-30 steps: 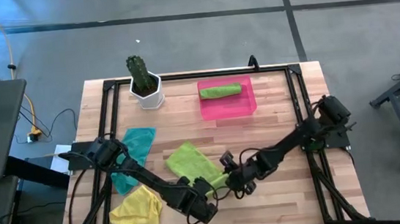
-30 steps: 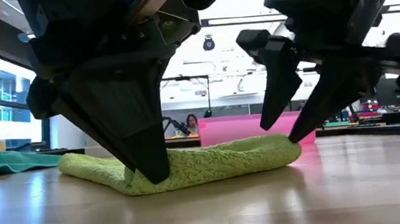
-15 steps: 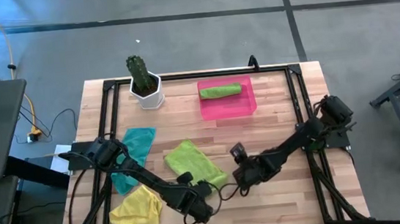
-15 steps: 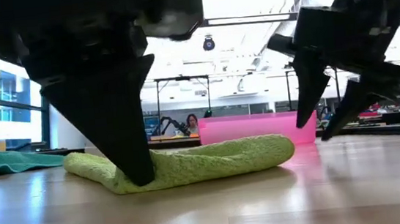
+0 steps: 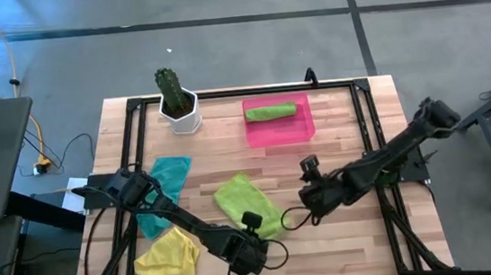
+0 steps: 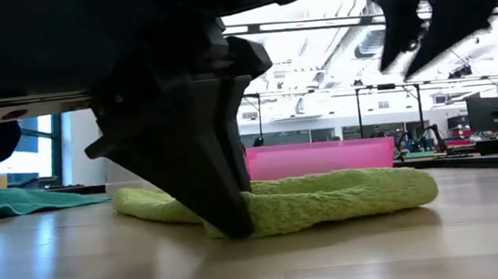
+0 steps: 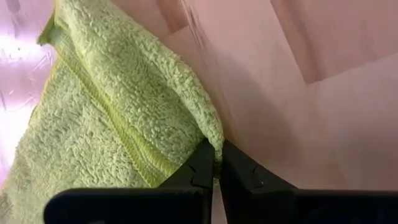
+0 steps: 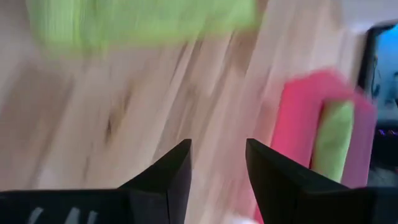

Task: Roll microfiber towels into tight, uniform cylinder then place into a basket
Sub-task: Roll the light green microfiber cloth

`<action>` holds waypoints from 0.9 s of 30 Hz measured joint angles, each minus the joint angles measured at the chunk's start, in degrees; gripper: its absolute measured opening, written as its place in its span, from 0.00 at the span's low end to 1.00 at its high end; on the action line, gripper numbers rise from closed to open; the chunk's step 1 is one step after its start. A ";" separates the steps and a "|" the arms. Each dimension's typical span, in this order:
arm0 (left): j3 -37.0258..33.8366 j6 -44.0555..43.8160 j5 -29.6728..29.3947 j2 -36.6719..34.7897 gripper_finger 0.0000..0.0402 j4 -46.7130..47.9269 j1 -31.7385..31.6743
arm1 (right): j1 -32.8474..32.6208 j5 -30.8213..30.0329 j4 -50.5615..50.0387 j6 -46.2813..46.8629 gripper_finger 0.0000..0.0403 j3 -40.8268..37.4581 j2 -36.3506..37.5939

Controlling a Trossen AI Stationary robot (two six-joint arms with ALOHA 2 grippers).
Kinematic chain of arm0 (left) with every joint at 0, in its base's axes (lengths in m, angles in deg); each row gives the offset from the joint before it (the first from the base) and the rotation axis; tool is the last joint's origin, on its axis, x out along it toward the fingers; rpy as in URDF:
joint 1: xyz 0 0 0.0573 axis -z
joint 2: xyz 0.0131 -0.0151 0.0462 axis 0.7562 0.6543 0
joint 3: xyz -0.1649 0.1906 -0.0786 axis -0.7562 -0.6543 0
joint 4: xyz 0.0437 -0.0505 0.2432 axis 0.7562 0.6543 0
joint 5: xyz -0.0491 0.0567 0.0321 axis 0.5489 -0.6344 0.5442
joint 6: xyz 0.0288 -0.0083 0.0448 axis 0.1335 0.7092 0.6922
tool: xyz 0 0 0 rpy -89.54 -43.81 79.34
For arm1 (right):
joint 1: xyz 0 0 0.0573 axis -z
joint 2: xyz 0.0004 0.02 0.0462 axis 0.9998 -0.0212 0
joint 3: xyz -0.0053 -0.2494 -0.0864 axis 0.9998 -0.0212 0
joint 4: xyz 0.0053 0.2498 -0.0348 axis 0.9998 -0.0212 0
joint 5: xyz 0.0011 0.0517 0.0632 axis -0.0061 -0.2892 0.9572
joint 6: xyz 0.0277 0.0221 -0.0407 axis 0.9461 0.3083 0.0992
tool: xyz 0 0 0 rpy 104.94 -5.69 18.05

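At the front of the desk [image 5: 345,236], the left end effector [image 5: 256,229] is down on the wood with its fingers [image 7: 202,167] pressed together on the near corner of a lime towel [image 5: 247,205], pinching a fold of the pile between the tips. From that pinch the towel lies open and mostly flat, stretching away from the end effector toward the middle of the desk; in the low view its nearer edge is lumped up around the fingers while the rest lies low on the wood. Bare wood runs beside the pinched corner on the side toward the right arm.

Just beyond that strip, the right end effector [image 5: 309,196] hangs above the desk, clear of the towel, its fingers [image 8: 171,171] spread with nothing between them. Open board lies under it and on toward the right frame rail.

On the far side of the left arm from the right one, a yellow towel [image 5: 168,253] lies crumpled near the front edge, and a teal towel [image 5: 164,186] lies spread a little farther back, partly under the arm.

Well beyond both end effectors, near the back edge, sits the pink basket [image 5: 283,129] with a rolled lime towel [image 5: 271,111] lying in its far half. A cactus pot [image 5: 179,110] stands beside it at the back, apart from it.
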 joint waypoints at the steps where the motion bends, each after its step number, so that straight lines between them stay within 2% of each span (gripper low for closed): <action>1: -0.01 0.37 0.19 -0.08 0.01 -0.09 0.25 | 0.22 0.06 2.71 -0.25 0.35 0.00 1.10; 5: -0.06 1.95 -0.11 -0.35 0.01 0.09 1.73 | 1.09 1.72 16.20 -7.68 0.35 0.00 2.13; 10: -0.10 1.25 0.41 -0.52 0.01 0.91 3.94 | 4.13 14.87 38.52 -19.26 0.35 -3.62 -0.81; 12: -0.10 0.95 0.22 -0.52 0.01 1.18 4.73 | 6.35 17.89 45.84 -20.95 0.35 -6.13 -2.26; 20: -0.12 -1.92 -1.42 -0.52 0.01 2.73 6.39 | 15.52 25.83 72.13 -15.50 0.35 -16.26 -11.51; 27: -0.12 -5.03 -1.27 -0.52 0.01 4.42 6.41 | 16.68 27.80 80.86 -13.27 0.35 -17.77 -22.20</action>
